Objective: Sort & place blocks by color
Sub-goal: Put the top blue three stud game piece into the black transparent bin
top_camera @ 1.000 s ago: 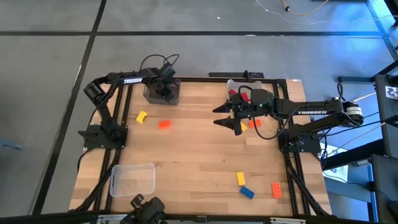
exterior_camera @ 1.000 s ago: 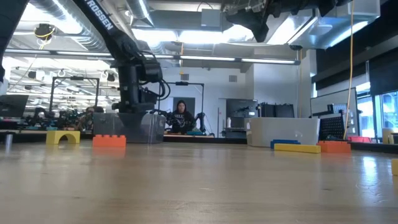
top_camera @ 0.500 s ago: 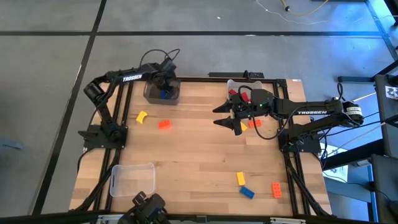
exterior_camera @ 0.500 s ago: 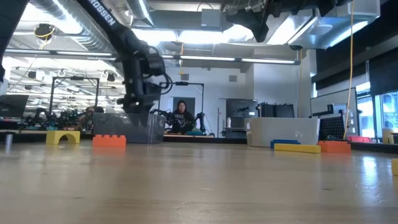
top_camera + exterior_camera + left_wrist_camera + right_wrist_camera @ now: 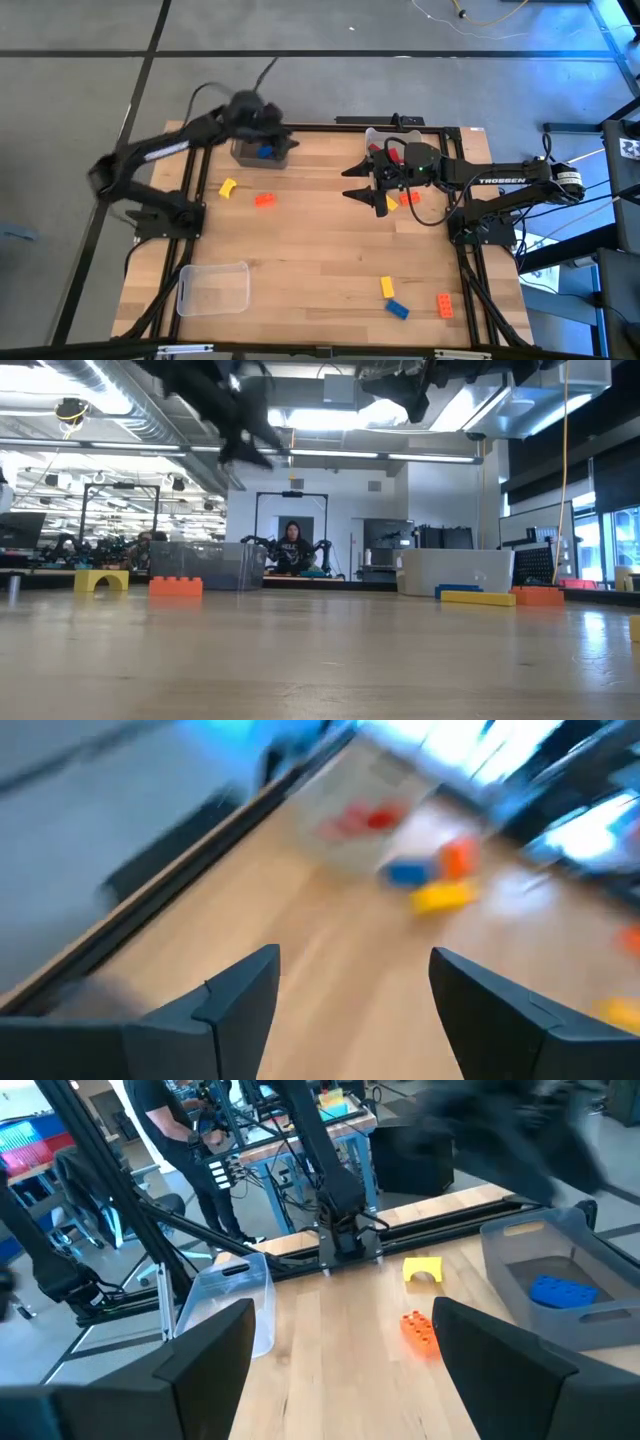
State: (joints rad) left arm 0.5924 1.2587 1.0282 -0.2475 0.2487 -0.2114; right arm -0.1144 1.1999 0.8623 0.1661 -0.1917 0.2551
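Observation:
My left gripper point(image 5: 274, 130) hangs open and blurred above the grey bin point(image 5: 243, 153) at the table's far left, with nothing between its fingers point(image 5: 240, 995). A blue block point(image 5: 264, 152) lies in that bin. A yellow block point(image 5: 228, 187) and an orange block point(image 5: 264, 199) lie on the table near it. My right gripper point(image 5: 366, 186) hovers open above the table at the far right, beside a clear bin point(image 5: 375, 136) that holds red blocks point(image 5: 378, 150). Small orange and yellow blocks point(image 5: 408, 198) lie under the right arm.
A clear bin point(image 5: 213, 288) sits at the near left corner. Yellow point(image 5: 386, 287), blue point(image 5: 397, 308) and orange point(image 5: 444, 305) blocks lie near the near right corner. The middle of the wooden table point(image 5: 320, 250) is bare. A person point(image 5: 292, 545) sits in the room beyond the table.
My left gripper has risen out of the far-left bin and tipped up from pointing down toward level, and its arm has swung back toward the table's left edge. The blue block now shows in the bin where the gripper stood.

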